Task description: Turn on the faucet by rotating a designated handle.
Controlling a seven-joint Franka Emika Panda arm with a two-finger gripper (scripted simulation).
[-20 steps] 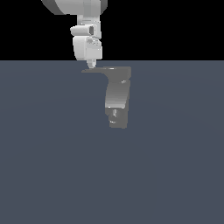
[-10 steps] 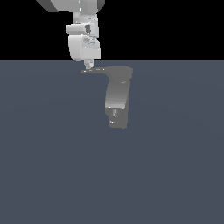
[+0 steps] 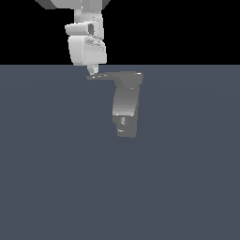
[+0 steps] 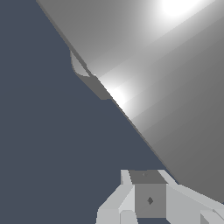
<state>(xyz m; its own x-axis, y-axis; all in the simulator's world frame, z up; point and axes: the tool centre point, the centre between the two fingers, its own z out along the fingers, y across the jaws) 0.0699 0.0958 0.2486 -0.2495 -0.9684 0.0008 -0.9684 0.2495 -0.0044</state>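
The faucet (image 3: 125, 107) is a small grey fixture with a curved upright body and a boxy lower end with a shiny nub, standing mid-scene in the exterior view. The handle (image 3: 107, 76) is a thin flat lever pointing from its top toward the exterior view's left. My gripper (image 3: 93, 71) hangs from above with its fingers together, its tip touching or just above the handle's outer end; it holds nothing. In the wrist view a large bright grey surface (image 4: 166, 74) of the faucet fills one side, and my fingers (image 4: 148, 199) show at the frame's edge.
A flat dark blue-grey floor (image 3: 56, 178) lies all around the faucet. Nothing else stands on it. The white arm (image 3: 86, 44) comes down from above the faucet's left in the exterior view.
My gripper and wrist have shifted slightly toward the exterior view's left over the handle's end. The handle has turned a little, its outer end swinging toward the camera; the faucet body looks unchanged.
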